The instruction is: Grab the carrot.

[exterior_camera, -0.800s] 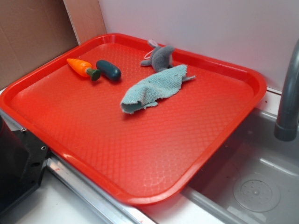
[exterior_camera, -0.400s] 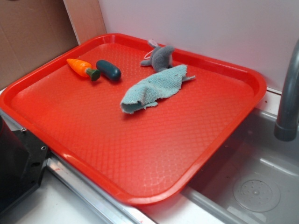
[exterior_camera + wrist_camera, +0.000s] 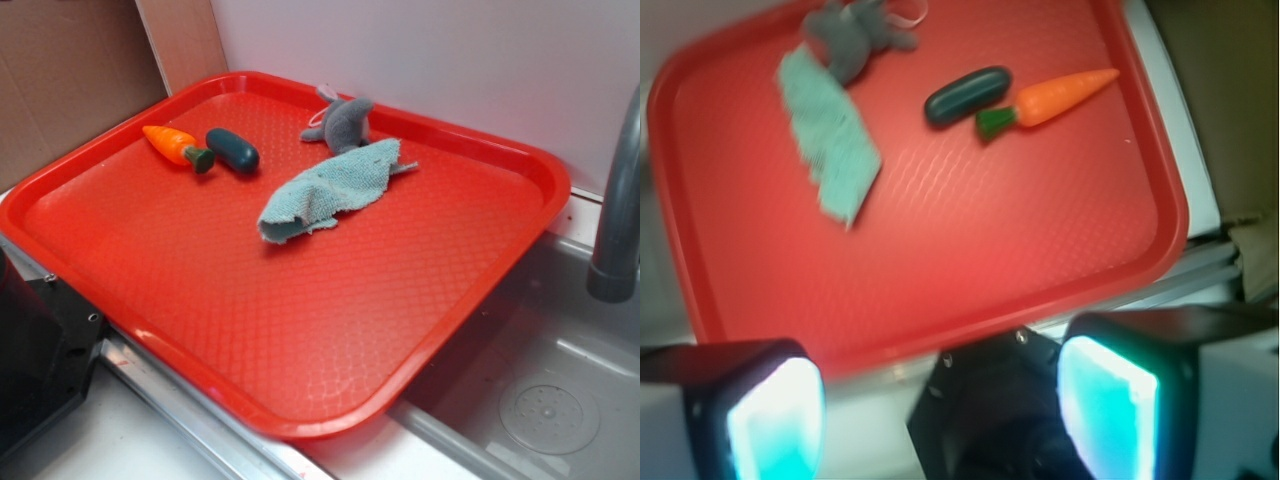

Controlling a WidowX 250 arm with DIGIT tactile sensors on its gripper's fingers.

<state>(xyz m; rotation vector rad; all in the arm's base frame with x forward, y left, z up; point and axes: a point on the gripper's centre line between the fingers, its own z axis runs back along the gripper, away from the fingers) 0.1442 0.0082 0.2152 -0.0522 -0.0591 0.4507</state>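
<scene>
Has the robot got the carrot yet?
Not yet. Nothing looks done: the carrot lies on the red tray beside the dark green pickle toy. In the wrist view the end effector is open, empty, far from the carrot. Left: moving over, lowering, closing on it.

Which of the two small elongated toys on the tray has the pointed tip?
The orange carrot, tapering to a point, green cap beside the dark green oval toy, which is rounded at both ends.
</scene>
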